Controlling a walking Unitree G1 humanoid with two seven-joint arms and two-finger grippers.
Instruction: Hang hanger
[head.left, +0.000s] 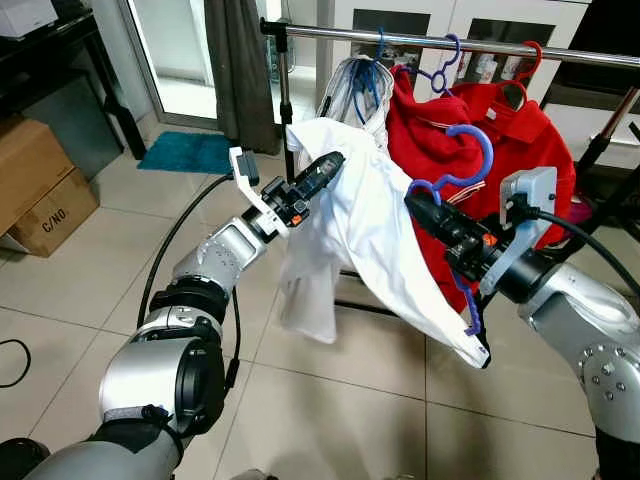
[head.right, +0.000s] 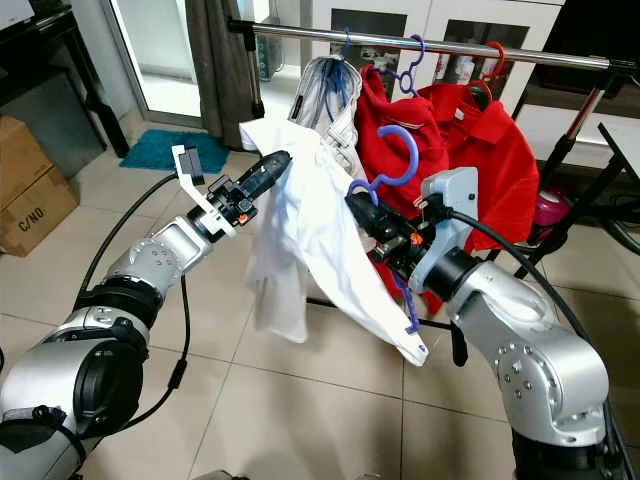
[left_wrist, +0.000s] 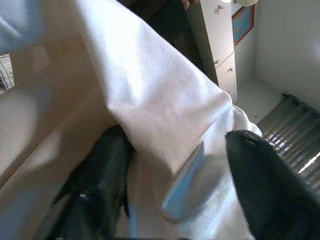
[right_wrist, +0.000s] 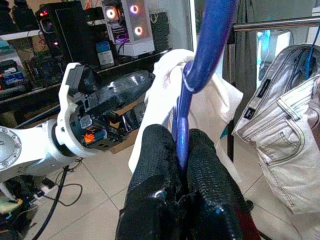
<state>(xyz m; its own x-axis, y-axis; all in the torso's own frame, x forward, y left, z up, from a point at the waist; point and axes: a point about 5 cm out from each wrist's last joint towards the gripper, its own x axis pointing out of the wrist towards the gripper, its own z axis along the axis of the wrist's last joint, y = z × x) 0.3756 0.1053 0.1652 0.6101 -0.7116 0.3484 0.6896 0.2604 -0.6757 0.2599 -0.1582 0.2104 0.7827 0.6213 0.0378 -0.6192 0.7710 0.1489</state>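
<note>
Blue curved hanger (head.left: 470, 170), white shirt (head.left: 350, 215).

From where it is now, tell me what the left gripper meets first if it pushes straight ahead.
The left gripper already has the white cotton shirt between its fingers; beyond it, probably the silver jeans, though depth is unclear.

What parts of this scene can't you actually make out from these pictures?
- Lower frame of the blue hanger: covered by the white shirt in the eye views.
- Box lettering: partly cropped, small.
- Right gripper is shut on the hanger.
</note>
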